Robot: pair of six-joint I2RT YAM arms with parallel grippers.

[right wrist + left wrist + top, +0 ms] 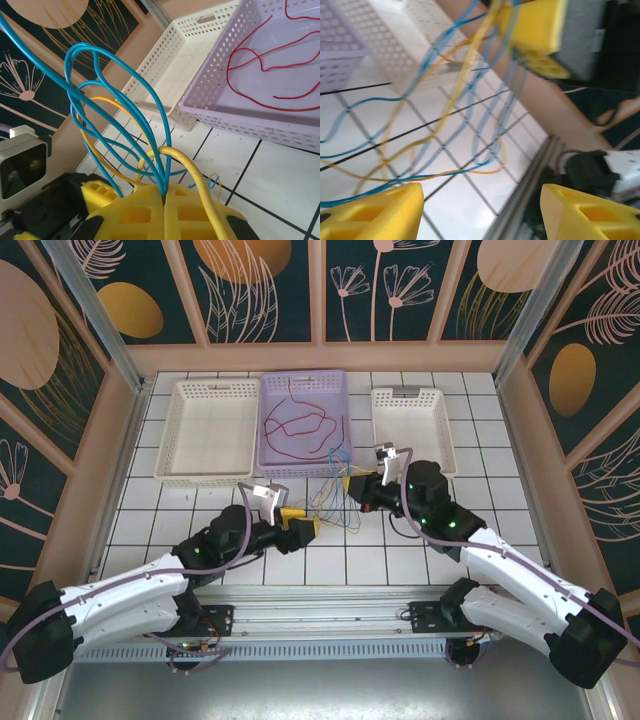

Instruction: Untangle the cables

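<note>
Mid-table above the white tiles, blue and yellow cables in a loose tangle, strung between the two arms, just near of the right near corner of the purple basket. Clenched on the blue and yellow cables: right gripper, at the right end of the tangle; in its wrist view, yellow fingers pressed together, strands rising out of the seam in tall loops. Partly open: left gripper, just left of the tangle, both fingertips at the bottom edge of its wrist view, strands hanging above the tiles beyond them. Apart from the tangle, red cable lying loose inside the purple basket, far middle. White basket far left, second white basket far right.
</note>
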